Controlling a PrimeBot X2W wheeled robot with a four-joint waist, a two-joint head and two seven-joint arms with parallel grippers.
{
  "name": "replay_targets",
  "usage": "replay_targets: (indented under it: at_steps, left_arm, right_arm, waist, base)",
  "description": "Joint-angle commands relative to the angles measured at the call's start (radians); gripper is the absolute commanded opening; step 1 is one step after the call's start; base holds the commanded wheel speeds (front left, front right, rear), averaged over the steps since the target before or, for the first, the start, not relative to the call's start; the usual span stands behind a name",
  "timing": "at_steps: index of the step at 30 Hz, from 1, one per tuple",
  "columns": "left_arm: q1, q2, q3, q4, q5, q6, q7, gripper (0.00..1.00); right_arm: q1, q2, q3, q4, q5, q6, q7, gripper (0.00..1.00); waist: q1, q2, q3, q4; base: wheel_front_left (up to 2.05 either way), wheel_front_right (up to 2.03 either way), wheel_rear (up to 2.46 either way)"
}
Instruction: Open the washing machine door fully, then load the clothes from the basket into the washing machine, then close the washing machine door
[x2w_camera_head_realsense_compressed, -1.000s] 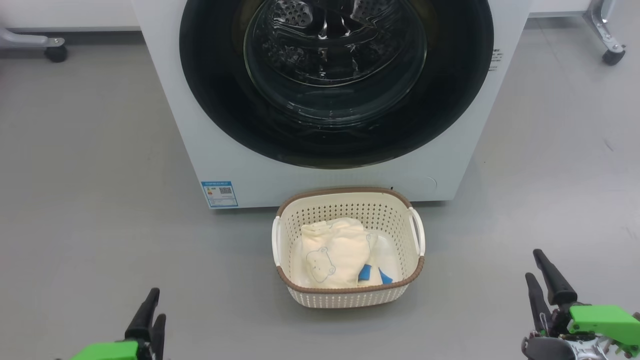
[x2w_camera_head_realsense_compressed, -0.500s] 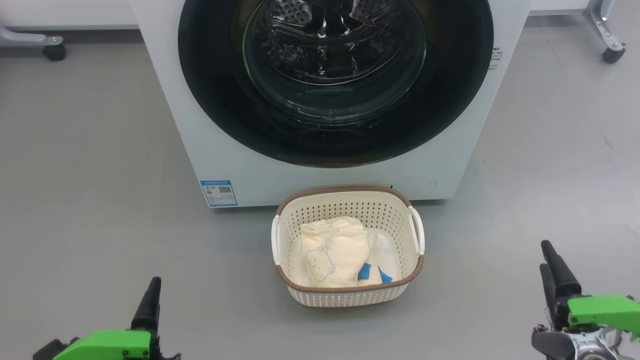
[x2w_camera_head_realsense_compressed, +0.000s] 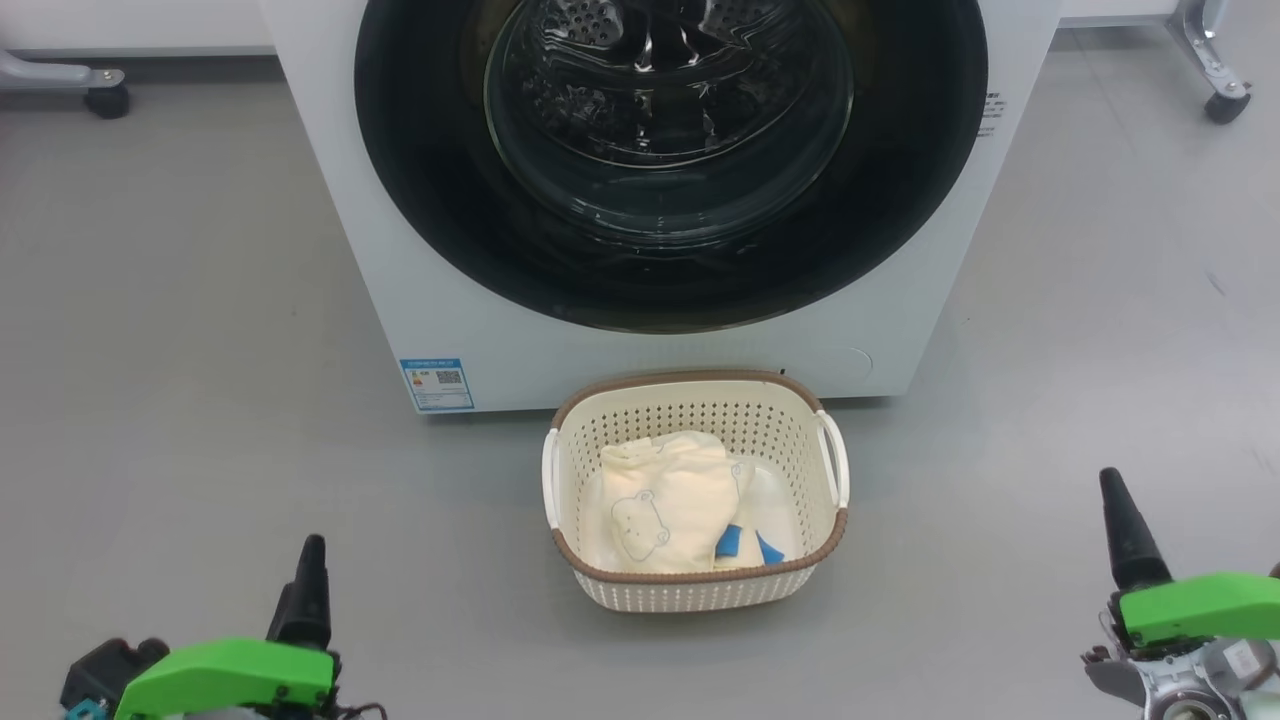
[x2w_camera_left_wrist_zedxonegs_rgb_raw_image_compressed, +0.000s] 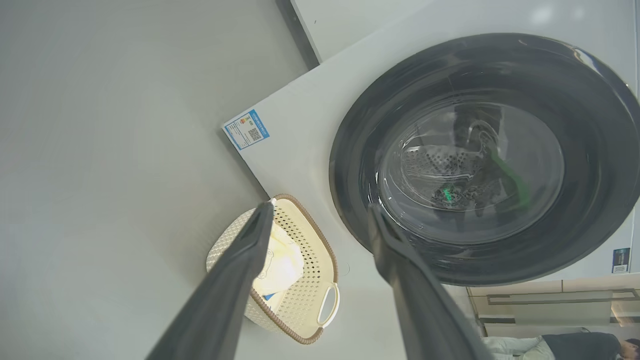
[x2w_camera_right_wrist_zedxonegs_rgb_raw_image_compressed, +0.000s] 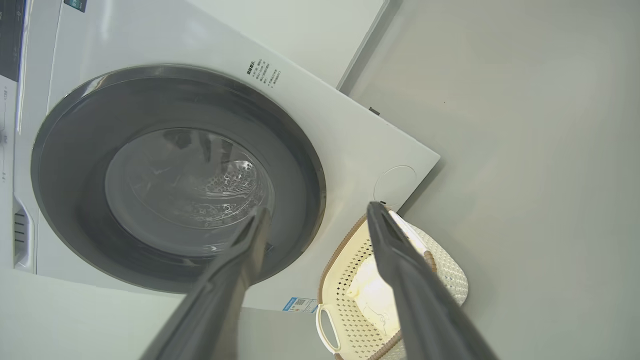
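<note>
The washing machine (x2w_camera_head_realsense_compressed: 480, 350) stands ahead, white, its front facing me. The washing machine door (x2w_camera_head_realsense_compressed: 900, 200) sits shut and flush, a black rim around clear glass. On the floor just in front stands the basket (x2w_camera_head_realsense_compressed: 700, 378), holding the clothes (x2w_camera_head_realsense_compressed: 670, 500), cream-yellow with a bear face and blue cuffs. My left gripper (x2w_camera_head_realsense_compressed: 312, 560) hangs low at the left and my right gripper (x2w_camera_head_realsense_compressed: 1115, 500) low at the right, both well clear of the basket. In the left wrist view my left gripper (x2w_camera_left_wrist_zedxonegs_rgb_raw_image_compressed: 320, 206) is open and empty. My right gripper (x2w_camera_right_wrist_zedxonegs_rgb_raw_image_compressed: 317, 207) is likewise open and empty.
Grey floor spreads on both sides of the machine. Wheeled frame feet stand at the back left (x2w_camera_head_realsense_compressed: 105, 100) and back right (x2w_camera_head_realsense_compressed: 1225, 100). A blue sticker (x2w_camera_head_realsense_compressed: 437, 385) marks the machine's lower left corner. A person (x2w_camera_left_wrist_zedxonegs_rgb_raw_image_compressed: 560, 345) shows at the lower right of the left wrist view.
My right gripper has drifted right and a little up. More of my left arm's green housing has risen into view. Both stay open; basket and door have not moved.
</note>
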Motion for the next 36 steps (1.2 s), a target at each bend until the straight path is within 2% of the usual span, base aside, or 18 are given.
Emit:
replay_targets:
  at_steps: [1,12,30,36]
  left_arm:
    - [-0.054,0.020,0.010,-0.042,0.024,0.005,-0.010,1.00]
    - [-0.060,0.036,-0.021,-0.066,0.233,0.029,-0.042,1.00]
    - [-0.076,0.045,-0.064,-0.066,0.478,0.051,-0.095,1.00]
    - [-0.088,0.044,-0.078,-0.062,0.550,0.045,-0.116,1.00]
  right_arm:
    - [-0.056,-0.019,-0.001,-0.039,-0.026,-0.001,-0.012,1.00]
    - [-0.060,-0.012,-0.021,-0.062,-0.250,-0.001,-0.045,1.00]
    - [-0.060,-0.004,-0.002,-0.102,-0.500,-0.002,-0.067,1.00]
    - [-0.060,-0.006,0.021,-0.123,-0.585,-0.002,-0.064,1.00]
  waist:
    - [0.0000,0.0000,0.000,0.000]
    - [0.0000,0.0000,0.001,-0.003]
    - [0.0000,0.0000,-0.002,-0.003]
    - [0.0000,0.0000,0.004,-0.004]
  base:
    - [0.00,0.00,0.00]
    - [0.00,0.00,0.00]
    - [0.00,0.00,0.00]
    - [0.00,0.00,0.00]
